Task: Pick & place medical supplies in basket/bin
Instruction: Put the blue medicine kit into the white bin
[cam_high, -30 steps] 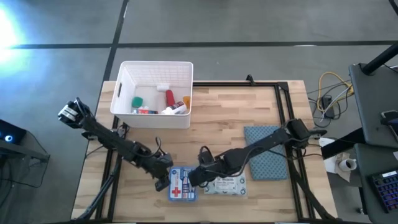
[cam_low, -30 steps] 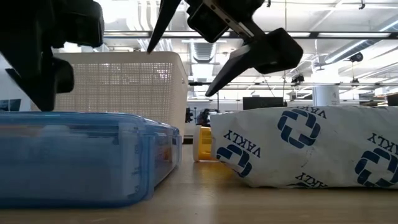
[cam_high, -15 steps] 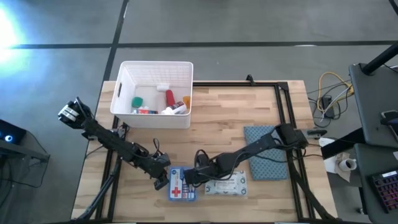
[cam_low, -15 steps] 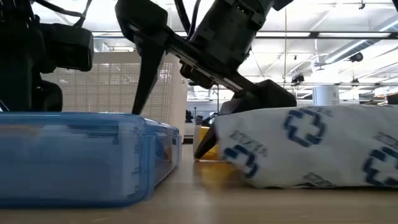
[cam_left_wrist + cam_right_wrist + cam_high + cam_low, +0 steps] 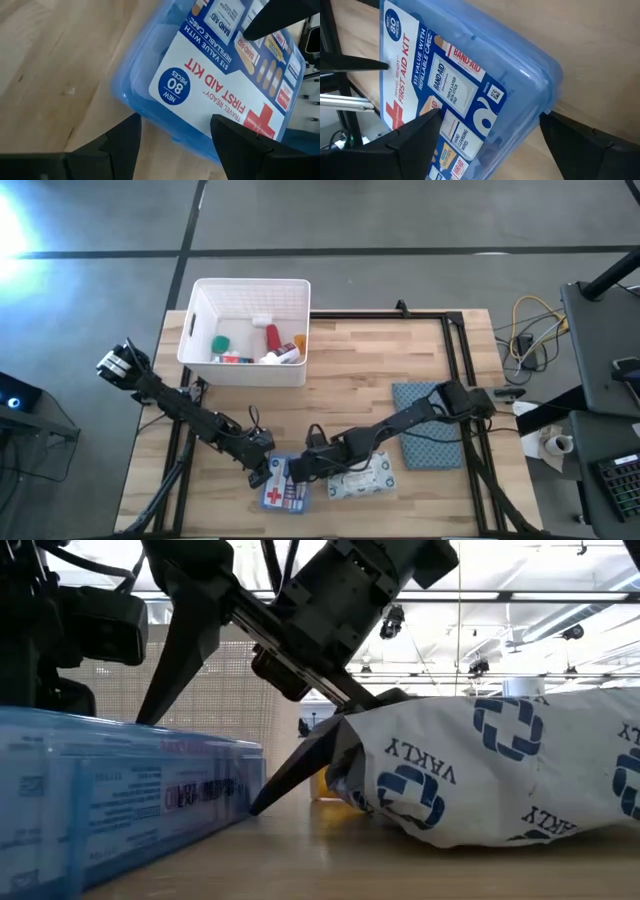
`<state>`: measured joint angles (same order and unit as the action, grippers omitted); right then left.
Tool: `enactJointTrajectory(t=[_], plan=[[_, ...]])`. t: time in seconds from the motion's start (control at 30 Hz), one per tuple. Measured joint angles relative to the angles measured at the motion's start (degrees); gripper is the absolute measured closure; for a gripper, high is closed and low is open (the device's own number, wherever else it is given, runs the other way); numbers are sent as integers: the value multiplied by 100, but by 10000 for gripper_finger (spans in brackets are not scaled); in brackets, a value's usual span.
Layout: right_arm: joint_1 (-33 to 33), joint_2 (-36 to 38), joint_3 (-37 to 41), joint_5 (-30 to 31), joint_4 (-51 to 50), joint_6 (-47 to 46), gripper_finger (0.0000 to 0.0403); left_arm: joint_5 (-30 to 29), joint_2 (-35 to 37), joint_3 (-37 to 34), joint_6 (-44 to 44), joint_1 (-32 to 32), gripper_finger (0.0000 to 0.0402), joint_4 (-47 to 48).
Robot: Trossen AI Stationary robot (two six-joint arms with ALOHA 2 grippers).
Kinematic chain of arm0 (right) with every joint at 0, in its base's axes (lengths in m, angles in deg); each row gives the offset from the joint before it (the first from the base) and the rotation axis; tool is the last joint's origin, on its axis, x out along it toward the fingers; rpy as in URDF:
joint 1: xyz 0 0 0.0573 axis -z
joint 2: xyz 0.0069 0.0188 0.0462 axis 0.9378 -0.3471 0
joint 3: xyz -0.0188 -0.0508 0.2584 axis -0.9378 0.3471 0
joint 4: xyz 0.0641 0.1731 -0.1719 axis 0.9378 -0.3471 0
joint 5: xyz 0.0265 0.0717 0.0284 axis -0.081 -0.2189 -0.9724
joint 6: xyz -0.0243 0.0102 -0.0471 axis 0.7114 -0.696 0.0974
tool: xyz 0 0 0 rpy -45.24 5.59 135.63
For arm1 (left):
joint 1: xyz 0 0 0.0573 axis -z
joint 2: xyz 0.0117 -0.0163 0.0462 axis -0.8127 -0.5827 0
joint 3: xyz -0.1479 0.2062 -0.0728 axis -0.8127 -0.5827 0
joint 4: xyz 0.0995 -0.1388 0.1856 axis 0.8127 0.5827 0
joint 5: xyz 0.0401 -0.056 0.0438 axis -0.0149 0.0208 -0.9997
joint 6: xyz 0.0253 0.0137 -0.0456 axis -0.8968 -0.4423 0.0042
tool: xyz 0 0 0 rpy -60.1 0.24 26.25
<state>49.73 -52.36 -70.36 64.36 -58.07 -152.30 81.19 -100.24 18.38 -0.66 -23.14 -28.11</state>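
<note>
The blue-white first-aid kit (image 5: 282, 488) lies flat on the wooden table near its front edge, with the white wipes pack (image 5: 362, 478) to its right. My left gripper (image 5: 262, 470) is open at the kit's left far corner. My right gripper (image 5: 299, 470) is open at the kit's right side, between the kit and the wipes pack. The white slotted bin (image 5: 247, 330) stands at the far left and holds a red tube, a green piece, white bottles and orange bits. My left gripper straddles the kit's corner (image 5: 135, 95), slanting down from the table's left. One finger (image 5: 240, 140) is over the printed lid and the other (image 5: 117, 142) is beside the side wall. I cannot tell whether they touch. The kit rests on the table. My right gripper straddles the kit's long side (image 5: 540, 85) facing the wipes pack, slanting down from the right. One finger (image 5: 415, 132) is over the lid. The other (image 5: 300, 755) reaches the table beside the kit, its outer side against the wipes pack's dented end (image 5: 350, 755).
A blue-grey cloth pad (image 5: 432, 425) lies at the table's right, under my right arm. A small yellow item (image 5: 325, 780) shows behind the wipes pack in the low view. Black frame rails run along the table's left and right edges.
My right gripper has gone down and toward the table's left and near edges, to the gap between kit and wipes pack. The kit has slid a little toward the near left and turned. The wipes pack's left end has been pushed in and raised.
</note>
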Motion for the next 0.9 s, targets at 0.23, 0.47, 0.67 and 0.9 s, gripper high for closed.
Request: enactJointTrajectory(t=[0.23, 0.47, 0.67, 0.9], plan=[[80, 32, 7, 27, 25, 478, 76, 58, -297, -6, 36, 2, 185, -19], [235, 409, 75, 424, -5, 1208, 76, 151, -246, -20, 59, 4, 185, 66], [400, 686, -46, 734, -10, 1526, 76, 255, -251, -35, 39, 20, 185, 28], [386, 692, -280, 516, 167, 1744, 76, 144, -255, -74, 31, 14, 186, -39]])
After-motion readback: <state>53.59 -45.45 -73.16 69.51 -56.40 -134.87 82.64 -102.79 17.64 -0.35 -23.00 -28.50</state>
